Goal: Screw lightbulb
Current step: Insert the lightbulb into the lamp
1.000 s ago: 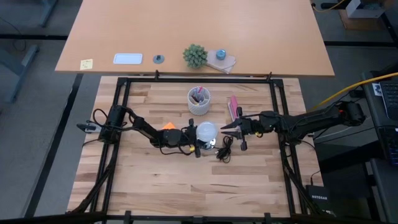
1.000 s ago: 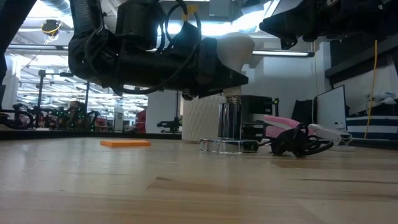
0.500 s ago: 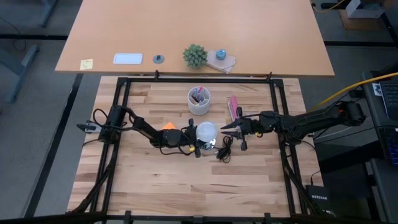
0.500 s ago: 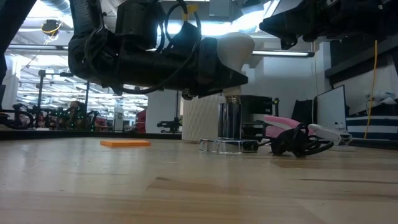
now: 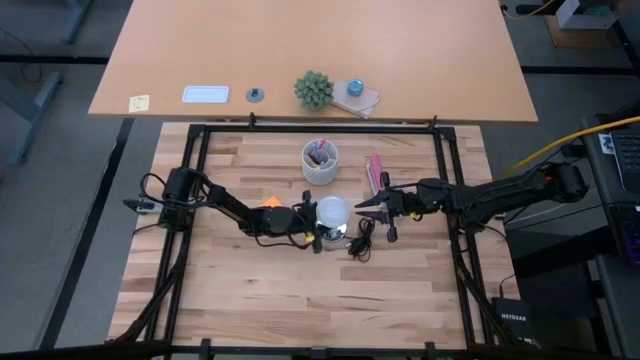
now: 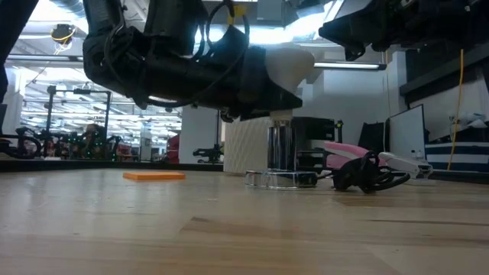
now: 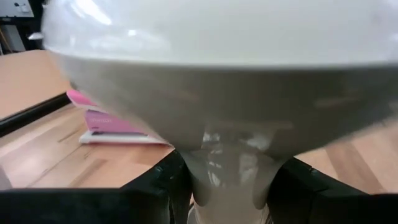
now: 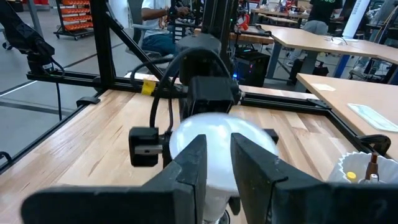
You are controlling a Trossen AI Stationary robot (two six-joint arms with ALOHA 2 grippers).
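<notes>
my left gripper (image 5: pixel 312 226) is clamped on the small white funnel-shaped lightbulb (image 5: pixel 331 211) over the silvery socket (image 6: pixel 280 159); a tilt could cross-thread it. right gripper (image 5: pixel 362 208) waits nearby, jaws slightly apart.

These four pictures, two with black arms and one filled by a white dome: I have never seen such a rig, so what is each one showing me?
It is a table robot with two dark arms. The high view looks straight down; the low view looks level across the wooden table. Each wrist view comes from a camera on one arm.

The left gripper holds the lightbulb, the white dome filling the left wrist view, upright over the silvery fitting; the low view shows the bulb's base right at the fitting's top. The right gripper waits beside the bulb, its fingers a little apart, holding nothing.

Also on the table: a white cup of pens, a pink item, an orange pad and a black cord.
</notes>
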